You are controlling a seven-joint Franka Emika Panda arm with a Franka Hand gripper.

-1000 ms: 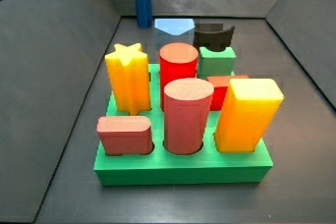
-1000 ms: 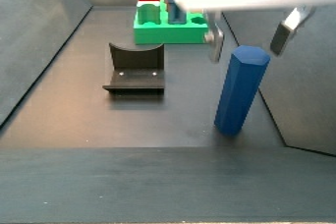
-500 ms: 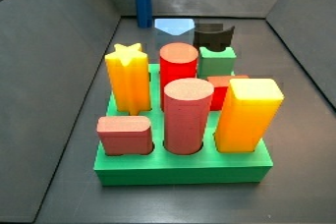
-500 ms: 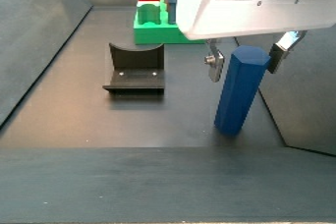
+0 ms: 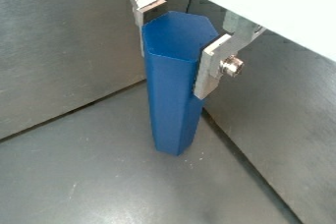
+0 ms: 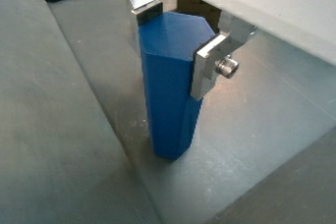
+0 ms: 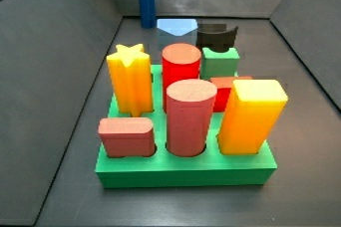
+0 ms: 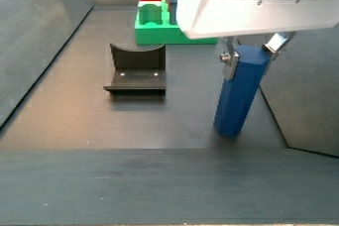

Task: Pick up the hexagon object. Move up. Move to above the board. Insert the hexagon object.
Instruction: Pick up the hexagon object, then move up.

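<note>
Pick-up step: the claw straddles the top of the hexagon object, plates against its sides, apparently gripping, while the column stands upright on the tabletop, well apart from the board. Next comes a straight lift. The board carries star, cylinders and square pegs.

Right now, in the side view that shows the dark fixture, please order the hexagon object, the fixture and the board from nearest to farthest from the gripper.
1. Hexagon object: between the jaws of the gripper.
2. Fixture: on the floor beside it, apart.
3. Board: farthest, at the back.
</note>
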